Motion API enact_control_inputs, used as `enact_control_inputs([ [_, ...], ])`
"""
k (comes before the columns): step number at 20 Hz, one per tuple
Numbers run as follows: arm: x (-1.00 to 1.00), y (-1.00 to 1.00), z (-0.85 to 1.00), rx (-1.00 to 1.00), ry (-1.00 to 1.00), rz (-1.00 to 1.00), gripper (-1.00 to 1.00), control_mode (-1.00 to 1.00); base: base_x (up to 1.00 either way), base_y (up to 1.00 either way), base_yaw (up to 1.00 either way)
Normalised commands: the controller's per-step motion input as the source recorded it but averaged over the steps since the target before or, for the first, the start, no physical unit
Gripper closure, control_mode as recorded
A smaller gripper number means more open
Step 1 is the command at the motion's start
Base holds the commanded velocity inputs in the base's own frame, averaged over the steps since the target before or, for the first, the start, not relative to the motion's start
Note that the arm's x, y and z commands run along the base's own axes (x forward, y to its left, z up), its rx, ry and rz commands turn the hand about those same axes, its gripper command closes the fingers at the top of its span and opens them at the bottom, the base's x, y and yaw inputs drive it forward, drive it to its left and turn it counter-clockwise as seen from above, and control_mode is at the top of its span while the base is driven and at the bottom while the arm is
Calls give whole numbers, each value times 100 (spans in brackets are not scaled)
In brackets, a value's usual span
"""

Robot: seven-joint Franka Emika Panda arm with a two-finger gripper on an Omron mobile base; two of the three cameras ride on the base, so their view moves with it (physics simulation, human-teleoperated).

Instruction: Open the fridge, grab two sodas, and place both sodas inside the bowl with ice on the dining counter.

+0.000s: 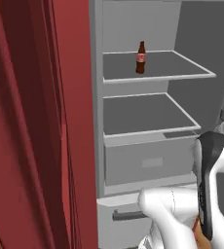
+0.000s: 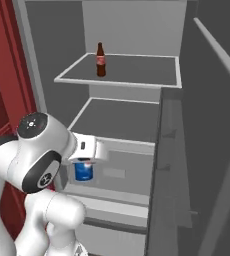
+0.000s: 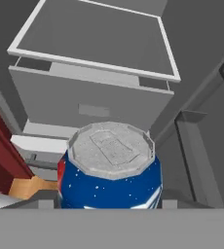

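Gripper (image 2: pixel 84 167) clamps blue can (image 3: pixel 109 170) upright, axis vertical, before open fridge (image 2: pixel 132 30).

Can (image 3: pixel 109 168) bottom — cut off

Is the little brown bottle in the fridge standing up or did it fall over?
Standing up. The small dark brown glass bottle with the red label stands upright on the upper white-edged shelf of the open light grey fridge, neck pointing up.
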Motion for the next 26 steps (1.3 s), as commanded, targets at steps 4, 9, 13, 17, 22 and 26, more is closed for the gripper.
enact_control_inputs([
  [4,0,0,0,0,0,0,100,100,-100,13,21],
  [9,0,0,0,0,0,0,100,100,-99,2,27],
  [13,0,0,0,0,0,0,100,100,-96,-2,32],
  [17,0,0,0,0,0,0,100,100,-96,-7,35],
  [22,0,0,0,0,0,0,100,100,-95,-8,36],
  [26,0,0,0,0,0,0,100,100,-89,-33,38],
])
